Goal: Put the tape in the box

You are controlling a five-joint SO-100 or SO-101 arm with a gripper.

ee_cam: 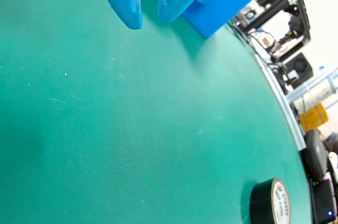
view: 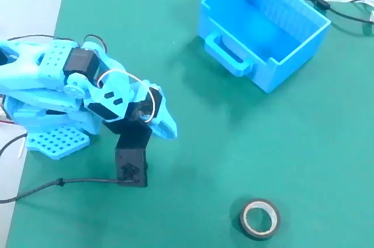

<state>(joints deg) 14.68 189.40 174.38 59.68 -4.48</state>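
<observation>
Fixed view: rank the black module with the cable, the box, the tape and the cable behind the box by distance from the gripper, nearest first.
1. The black module, just below-left of the gripper.
2. The box up-right and the tape down-right: too close to call.
3. The cable behind the box, farthest.

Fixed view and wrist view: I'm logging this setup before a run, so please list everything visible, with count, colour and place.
tape: one, black roll with pale core, lying flat near the mat's bottom edge in the fixed view; bottom right in the wrist view.
box: one, bright blue, open-top, empty, at the mat's top right, handle facing the mat's middle.
mat: one, green, covering the table.
cables: black, beyond the box at top right.
equipment: black hardware off the mat's edge in the wrist view.
arm: one, light blue, folded at the left.
gripper: one, blue fingers slightly apart, empty.
</observation>
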